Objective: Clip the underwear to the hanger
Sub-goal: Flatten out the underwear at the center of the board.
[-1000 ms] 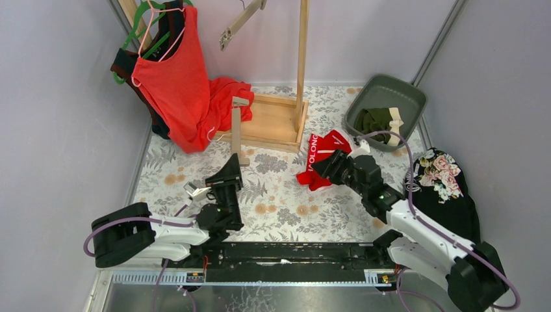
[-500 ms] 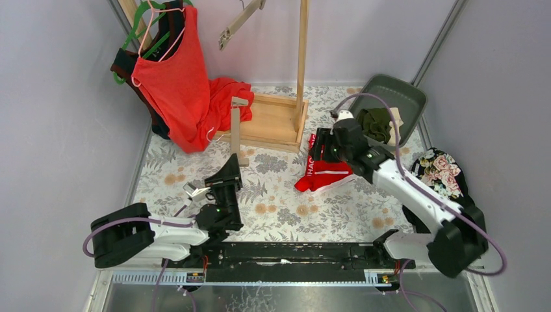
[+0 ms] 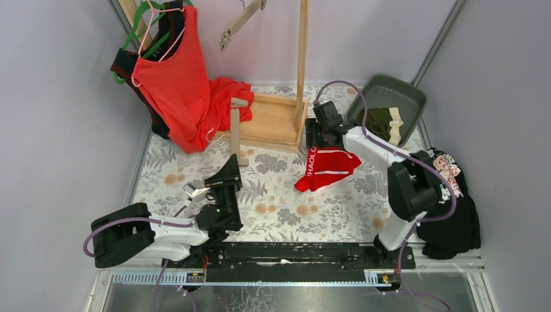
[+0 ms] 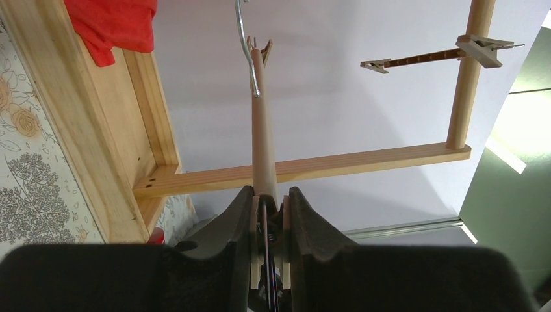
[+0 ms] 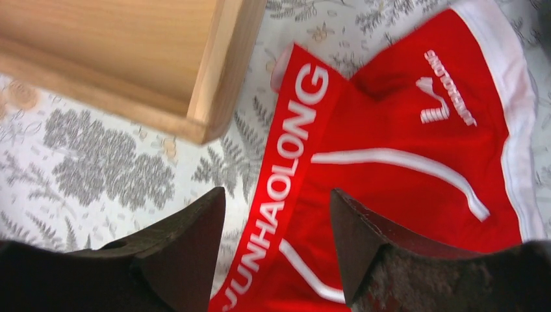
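– Underwear check, left to right?
– Left gripper (image 4: 266, 201) is pinched tight on the wooden hanger (image 4: 263, 130), holding it level, probably so its clips are within reach.
– And the garments?
– Red briefs (image 3: 328, 169) lie flat on the table (image 3: 279, 208). Right gripper (image 5: 276, 201) hovers above their waistband, fingers spread, likely lining up a pinch there. Olive briefs (image 3: 377, 120) sit in the grey bin (image 3: 390, 81), far right.

Red briefs (image 5: 403, 169): smooth knit cloth, slightly shiny waistband (image 5: 286, 149) — the frame (image 5: 130, 58) is pale, bare wood. My right fingers (image 5: 188, 253) are matt black, scuffed. Hanger (image 4: 263, 143): smooth wood, bright metal hook (image 4: 243, 39).
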### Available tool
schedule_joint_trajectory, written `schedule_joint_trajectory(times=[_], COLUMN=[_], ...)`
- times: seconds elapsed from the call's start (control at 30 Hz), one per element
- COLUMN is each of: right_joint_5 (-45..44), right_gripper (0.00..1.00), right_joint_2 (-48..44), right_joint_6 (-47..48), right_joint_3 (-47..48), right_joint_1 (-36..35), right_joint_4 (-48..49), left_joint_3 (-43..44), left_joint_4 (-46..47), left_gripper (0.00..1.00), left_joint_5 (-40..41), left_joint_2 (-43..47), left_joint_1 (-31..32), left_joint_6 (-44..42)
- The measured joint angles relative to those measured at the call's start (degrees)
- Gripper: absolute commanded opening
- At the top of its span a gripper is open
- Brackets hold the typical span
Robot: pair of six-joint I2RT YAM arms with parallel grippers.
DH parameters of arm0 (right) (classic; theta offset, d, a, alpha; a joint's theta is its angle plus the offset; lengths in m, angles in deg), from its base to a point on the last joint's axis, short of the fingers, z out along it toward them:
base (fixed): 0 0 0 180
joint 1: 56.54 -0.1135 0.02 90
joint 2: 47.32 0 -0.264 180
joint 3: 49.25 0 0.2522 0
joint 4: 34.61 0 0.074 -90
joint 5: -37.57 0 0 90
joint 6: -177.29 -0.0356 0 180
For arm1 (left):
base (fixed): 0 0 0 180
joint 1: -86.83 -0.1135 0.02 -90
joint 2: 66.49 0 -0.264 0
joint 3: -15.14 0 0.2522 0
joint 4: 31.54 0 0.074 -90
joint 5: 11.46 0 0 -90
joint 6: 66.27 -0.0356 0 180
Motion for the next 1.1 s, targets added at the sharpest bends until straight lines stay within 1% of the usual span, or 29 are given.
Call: schedule_joint_trajectory(times=[0.1,0.27,0.43,0.47,0.6,0.63,0.8,0.87,0.9,0.93,1.0,1.1], right_joint_5=[0.1,0.1,0.0,0.0,0.1,0.1,0.2,0.1,0.1,0.2,0.2,0.2], right_gripper=[0.67,0.67,0.67,0.66,0.47,0.45,0.46,0.46,0.43,0.38,0.22,0.02], right_joint_2=[6.4,14.4,17.9,18.3,19.8,20.1,21.3,21.4,21.4,21.4,21.4,21.6], right_joint_6=[0.7,1.3,1.3,1.3,1.2,1.2,0.8,0.6,0.6,0.6,0.6,0.5], right_joint_3=[4.2,9.6,13.0,13.6,15.5,15.6,15.6,15.6,15.6,15.6,15.6,15.6], right_joint_1=[1.0,2.2,3.1,3.2,3.6,3.8,4.5,4.7,4.8,4.8,4.8,4.8], right_joint_4=[0.8,0.5,-0.5,-0.9,-1.4,-1.5,-2.3,-3.0,-3.3,-3.4,-3.6,-3.7], left_joint_3=[-0.2,-0.5,-0.7,-0.7,-0.7,-0.7,-0.7,-0.7,-0.7,-0.7,-0.7,-0.7], left_joint_4=[0.0,0.0,0.0,0.0,0.0,0.0,0.0,0.0,0.0,0.0,0.0,0.0], left_gripper=[0.00,0.00,0.00,0.00,0.00,0.00,0.00,0.00,0.00,0.00,0.00,0.00], left_joint_5=[0.2,0.5,0.7,0.8,0.9,1.0,1.0,1.0,1.0,1.0,1.0,1.0], left_joint_2=[0.0,0.2,0.3,0.3,0.3,0.3,0.3,0.3,0.3,0.3,0.2,0.0], left_joint_1=[0.0,0.0,-0.3,-0.3,-0.5,-0.6,-0.7,-0.8,-0.8,-0.9,-1.0,-1.1], left_joint_6=[0.0,0.0,0.0,0.0,0.0,0.0,0.0,0.0,0.0,0.0,0.0,0.0])
